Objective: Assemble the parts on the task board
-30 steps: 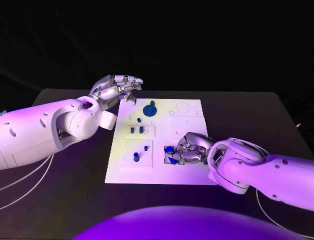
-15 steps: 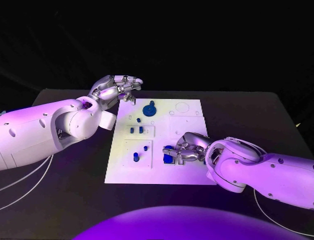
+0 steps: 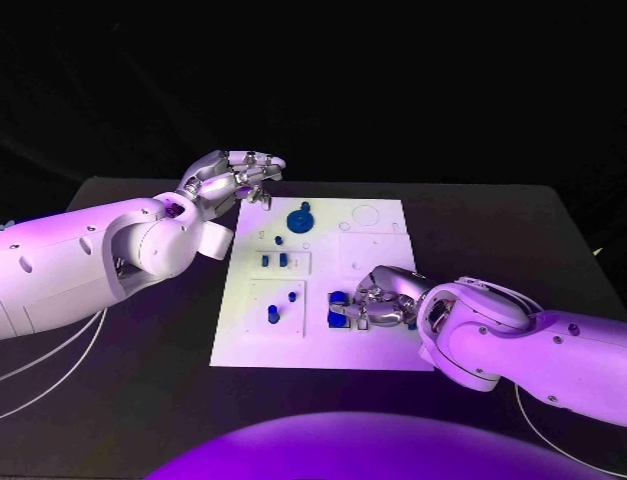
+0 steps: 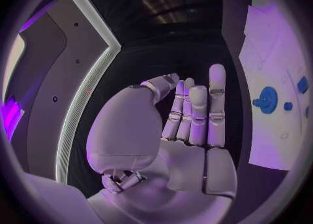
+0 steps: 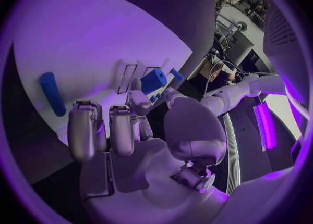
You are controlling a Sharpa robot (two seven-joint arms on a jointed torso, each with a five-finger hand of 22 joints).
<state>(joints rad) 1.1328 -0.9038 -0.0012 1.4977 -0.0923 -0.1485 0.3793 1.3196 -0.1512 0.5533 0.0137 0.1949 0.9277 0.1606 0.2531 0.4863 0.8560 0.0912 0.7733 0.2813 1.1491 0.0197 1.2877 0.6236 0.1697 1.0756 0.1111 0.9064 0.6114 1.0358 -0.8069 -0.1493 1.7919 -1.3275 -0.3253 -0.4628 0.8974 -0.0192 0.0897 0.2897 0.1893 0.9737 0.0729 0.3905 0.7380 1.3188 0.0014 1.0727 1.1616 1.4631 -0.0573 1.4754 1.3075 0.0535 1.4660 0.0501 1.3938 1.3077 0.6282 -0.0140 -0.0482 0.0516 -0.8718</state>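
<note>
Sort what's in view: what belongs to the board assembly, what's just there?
Job:
task board
round blue part
blue parts by the right hand
small blue parts mid-board
right hand, above the parts
left hand, at the board's far corner

Just there:
black table
cables

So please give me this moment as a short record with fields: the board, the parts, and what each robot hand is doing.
board: white task board lying flat in the middle of the black table
round part: blue disc with a knob, at the far end of the board
small parts: blue pieces in the middle of the board
left robot hand: at the far left corner of the board, fingers apart, holds nothing
right robot hand: high over the near right part of the board, fingers nearly closed; a firm hold cannot be told
</note>
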